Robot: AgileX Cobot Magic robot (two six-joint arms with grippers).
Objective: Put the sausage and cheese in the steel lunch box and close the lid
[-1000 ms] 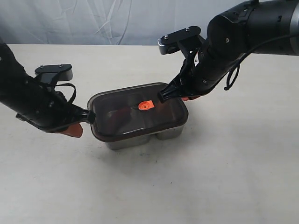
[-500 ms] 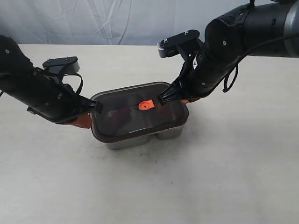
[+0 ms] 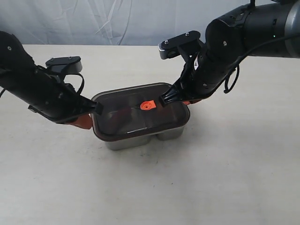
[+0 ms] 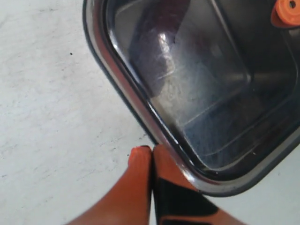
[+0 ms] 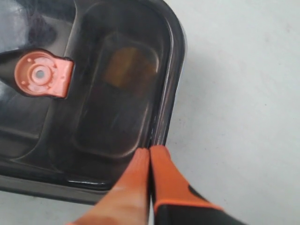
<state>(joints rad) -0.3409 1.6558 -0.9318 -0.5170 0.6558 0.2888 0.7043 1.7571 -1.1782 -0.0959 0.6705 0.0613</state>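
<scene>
Dark translucent plastic now sat squarer over steel: within the last second your left gripper (image 4: 151,152) had moved in from 9 o'clock and nudged the lid (image 3: 136,117) a little toward 3 o'clock, so it overhung the steel lunch box (image 3: 129,142) less on that side. Its fingers were pressed together with nothing between them, tips against the lid's rim. Your right gripper (image 5: 150,152) had hardly moved; its fingers were likewise pressed together, tips touching the rim at about 2 o'clock, just beyond the orange valve tab (image 3: 148,106). Through the lid you could make out the cheese (image 5: 130,70) in the compartment on the 3 o'clock side and a dim reddish shape, probably the sausage (image 4: 157,28), in the other. I judged the filling done and the lid laid on but not yet pressed home, since the rim at 9 o'clock seemed to ride proud of the box. Both grippers worked right at the lid's edge, so a harder push risked sliding lid and box together. The table (image 3: 225,178) lay bare all around, widest toward 6 and 3 o'clock, giving you room to back off, while the backdrop (image 3: 93,23) closed off 12 o'clock.
</scene>
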